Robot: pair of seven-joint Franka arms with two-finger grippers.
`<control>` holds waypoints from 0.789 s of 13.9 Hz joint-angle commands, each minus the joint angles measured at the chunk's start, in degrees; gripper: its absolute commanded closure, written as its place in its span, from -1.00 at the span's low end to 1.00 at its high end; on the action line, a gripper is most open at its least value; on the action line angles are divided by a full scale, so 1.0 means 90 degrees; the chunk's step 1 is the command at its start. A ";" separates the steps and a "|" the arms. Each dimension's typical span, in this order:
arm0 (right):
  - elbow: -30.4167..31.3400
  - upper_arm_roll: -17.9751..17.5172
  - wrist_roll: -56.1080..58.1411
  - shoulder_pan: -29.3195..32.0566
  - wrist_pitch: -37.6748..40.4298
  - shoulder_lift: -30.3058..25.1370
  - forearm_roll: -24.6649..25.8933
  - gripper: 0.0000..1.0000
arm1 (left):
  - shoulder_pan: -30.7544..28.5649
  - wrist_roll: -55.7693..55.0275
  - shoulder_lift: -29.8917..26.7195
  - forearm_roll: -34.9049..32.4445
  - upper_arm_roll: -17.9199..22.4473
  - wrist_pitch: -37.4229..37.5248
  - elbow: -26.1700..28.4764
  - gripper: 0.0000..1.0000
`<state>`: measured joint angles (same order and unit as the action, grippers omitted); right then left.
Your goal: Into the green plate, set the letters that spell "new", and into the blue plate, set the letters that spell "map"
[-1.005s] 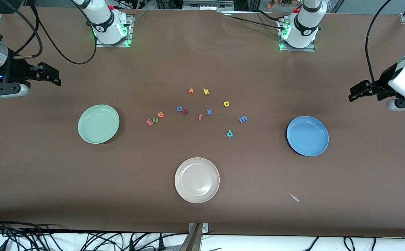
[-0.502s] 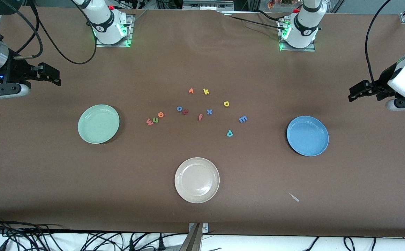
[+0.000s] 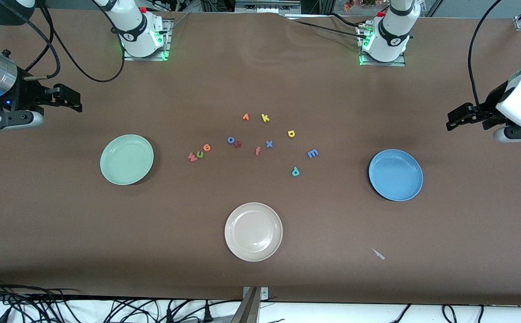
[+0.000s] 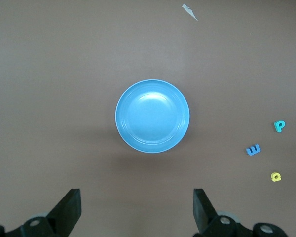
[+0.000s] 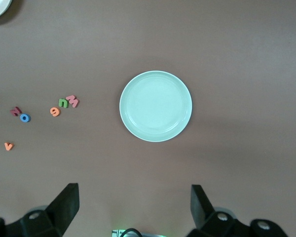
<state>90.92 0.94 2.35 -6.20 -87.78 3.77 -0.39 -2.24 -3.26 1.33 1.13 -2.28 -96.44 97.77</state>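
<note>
The salmon w [image 3: 192, 156], green n [image 3: 200, 154] and orange e [image 3: 207, 147] lie close together beside the green plate [image 3: 126, 159]; the right wrist view shows that plate [image 5: 156, 106] too. The yellow a [image 3: 291, 133], blue m [image 3: 313, 153] and teal p [image 3: 295, 171] lie spread out toward the blue plate [image 3: 395, 175]. Both plates hold nothing. My right gripper [image 3: 71, 99] hangs open over bare table at the right arm's end. Over bare table at the left arm's end, my left gripper [image 3: 455, 117] is also open and holds nothing.
A cream plate [image 3: 253, 231] sits nearest the front camera. Other letters lie mid-table: blue o [image 3: 231, 140], a red letter [image 3: 238, 144], orange f [image 3: 257, 150], blue x [image 3: 269, 144], orange v [image 3: 245, 117], yellow k [image 3: 265, 118]. A small pale scrap [image 3: 378, 254] lies nearer the blue plate.
Both grippers have barely moved. The letters and plates have not moved.
</note>
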 commanded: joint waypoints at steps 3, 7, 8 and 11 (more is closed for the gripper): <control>0.0747 -0.0318 -0.0105 0.0005 -0.0744 -0.0223 -0.0055 -1.00 | 0.0141 0.0011 0.0437 0.0021 0.0010 -0.0124 -0.0198 -1.00; 0.1401 -0.0699 -0.0718 0.0005 -0.1622 -0.0233 -0.0055 -1.00 | 0.0599 -0.0047 0.0829 0.0099 0.0000 -0.0085 -0.0238 -1.00; 0.1567 -0.0807 -0.0952 0.0005 -0.1846 -0.0233 -0.0055 -1.00 | 0.0891 -0.0299 0.0955 0.0099 0.0000 -0.0085 -0.0219 -1.00; 0.2016 -0.1100 -0.1518 -0.0005 -0.2501 -0.0185 -0.0055 -1.00 | 0.1818 -0.1460 0.1346 0.0109 -0.0020 -0.0173 -0.0199 -1.00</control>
<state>105.06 -7.63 -8.01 -6.45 -106.76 3.78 -0.47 9.24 -11.22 10.68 1.18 -2.90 -97.80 97.36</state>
